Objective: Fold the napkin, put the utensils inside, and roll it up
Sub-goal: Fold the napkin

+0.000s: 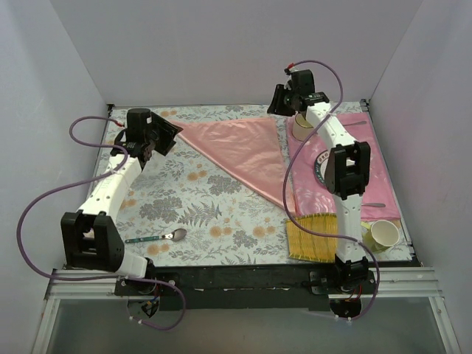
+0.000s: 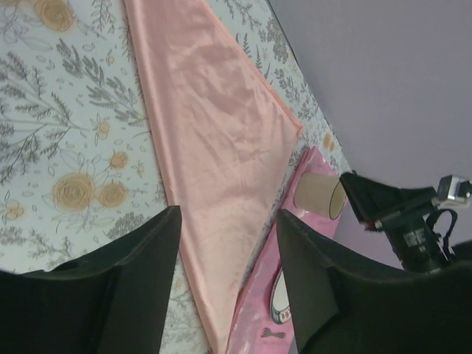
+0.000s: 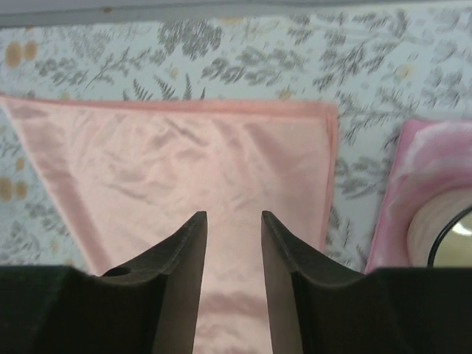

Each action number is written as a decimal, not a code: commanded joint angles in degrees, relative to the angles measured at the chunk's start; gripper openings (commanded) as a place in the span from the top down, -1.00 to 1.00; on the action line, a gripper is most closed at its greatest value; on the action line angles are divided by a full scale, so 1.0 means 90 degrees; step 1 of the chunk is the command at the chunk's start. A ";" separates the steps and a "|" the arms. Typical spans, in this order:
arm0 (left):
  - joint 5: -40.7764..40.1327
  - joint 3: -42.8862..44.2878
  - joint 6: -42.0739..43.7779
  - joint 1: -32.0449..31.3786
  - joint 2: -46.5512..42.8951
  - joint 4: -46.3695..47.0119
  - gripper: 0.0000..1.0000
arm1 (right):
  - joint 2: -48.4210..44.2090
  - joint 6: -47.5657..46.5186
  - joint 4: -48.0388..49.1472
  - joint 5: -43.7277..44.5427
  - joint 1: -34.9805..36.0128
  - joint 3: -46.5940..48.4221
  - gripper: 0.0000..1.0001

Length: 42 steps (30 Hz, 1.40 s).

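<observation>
The floral-covered table [image 1: 221, 214] is seen across the frame. The napkin [image 1: 247, 150], folded into a triangle, is laid at upper centre. The teal-handled spoon [image 1: 156, 237] is placed at lower left. The left jaws and right jaws are held open, empty.

Napkin [image 3: 184, 169]: lower part hidden behind right end effector fingers [image 3: 181, 295]. Cup [image 3: 442, 228]: cut off by right edge. Placemat [image 1: 380, 173]: partly covered by right arm [image 1: 346, 169].

No legible text, brand or number in any view. The dark-rimmed round plate [image 1: 321, 164] on the pink placemat [image 1: 383, 188], at about 3 o'clock in the top view, carries small rim markings. They are too small and blurred to read.
</observation>
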 commanded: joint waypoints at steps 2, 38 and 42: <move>-0.0297 0.0123 0.0528 0.0042 0.0526 0.1521 0.03 | -0.1280 0.0319 -0.1440 -0.1572 0.0144 -0.1396 0.16; 0.0591 0.2697 -0.0722 0.0902 0.5262 0.4394 0.72 | -0.2814 -0.0853 -0.2837 -0.1548 0.0223 -0.5060 0.71; 0.0836 0.3177 -0.0722 0.0833 0.5721 0.4335 0.72 | -0.3145 -0.0903 -0.2837 -0.1517 0.0203 -0.5334 0.71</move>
